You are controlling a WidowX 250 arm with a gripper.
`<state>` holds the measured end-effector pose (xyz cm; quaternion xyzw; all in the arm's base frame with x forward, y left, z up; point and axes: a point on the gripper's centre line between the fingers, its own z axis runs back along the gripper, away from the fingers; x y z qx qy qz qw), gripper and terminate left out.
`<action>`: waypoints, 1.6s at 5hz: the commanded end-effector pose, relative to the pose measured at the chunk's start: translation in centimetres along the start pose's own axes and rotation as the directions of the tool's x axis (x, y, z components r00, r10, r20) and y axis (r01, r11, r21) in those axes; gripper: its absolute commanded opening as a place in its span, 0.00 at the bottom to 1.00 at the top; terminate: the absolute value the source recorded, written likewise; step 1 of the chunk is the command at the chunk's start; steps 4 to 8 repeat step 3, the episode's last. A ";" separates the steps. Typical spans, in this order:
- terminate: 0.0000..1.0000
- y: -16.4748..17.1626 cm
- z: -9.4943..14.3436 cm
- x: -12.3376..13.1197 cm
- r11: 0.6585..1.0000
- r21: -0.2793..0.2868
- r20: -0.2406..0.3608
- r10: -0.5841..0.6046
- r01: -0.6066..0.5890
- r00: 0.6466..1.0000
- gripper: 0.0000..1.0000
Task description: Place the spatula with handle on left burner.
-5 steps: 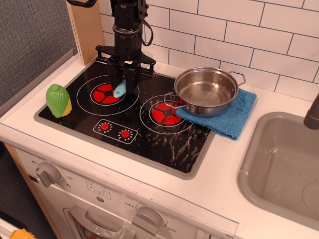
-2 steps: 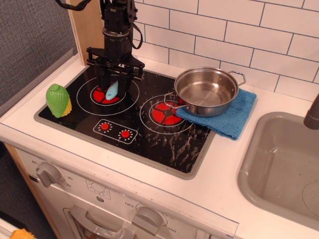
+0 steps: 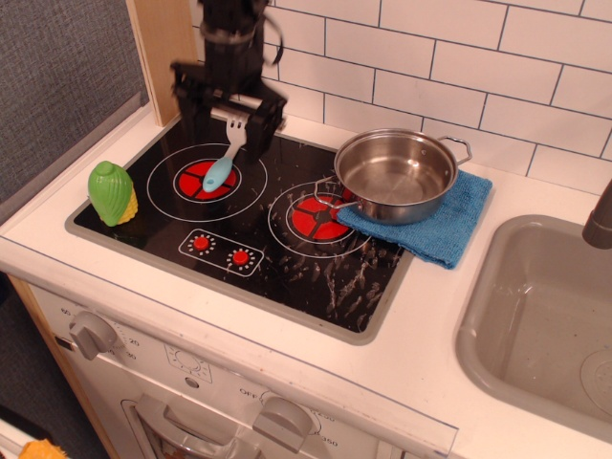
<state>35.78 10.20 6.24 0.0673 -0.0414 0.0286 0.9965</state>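
The spatula with handle lies on the left burner. Its light blue handle rests on the red disc, and its white slotted head points to the back right, toward the wall. My gripper is lifted just above the spatula's head. Its fingers are spread wide on either side and touch nothing. The gripper is motion-blurred.
A green and yellow toy corn stands at the stove's left edge. A steel pot sits on a blue cloth beside the scratched right burner. A sink is at the right. A wooden panel stands behind the arm.
The gripper has opened and risen, leaving the spatula lying on the left burner. Before, it held the spatula low over the burner and shifted it slightly left.
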 end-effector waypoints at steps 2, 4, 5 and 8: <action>0.00 -0.9 4.0 -0.8 1.000 -0.011 0.094 0.007 -0.006 0.996 1.00; 1.00 -0.9 4.0 -0.8 1.000 -0.011 0.094 0.007 -0.006 0.996 1.00; 1.00 -0.9 4.0 -0.8 1.000 -0.011 0.094 0.007 -0.006 0.996 1.00; 1.00 -0.9 4.0 -0.8 1.000 -0.011 0.094 0.007 -0.006 0.996 1.00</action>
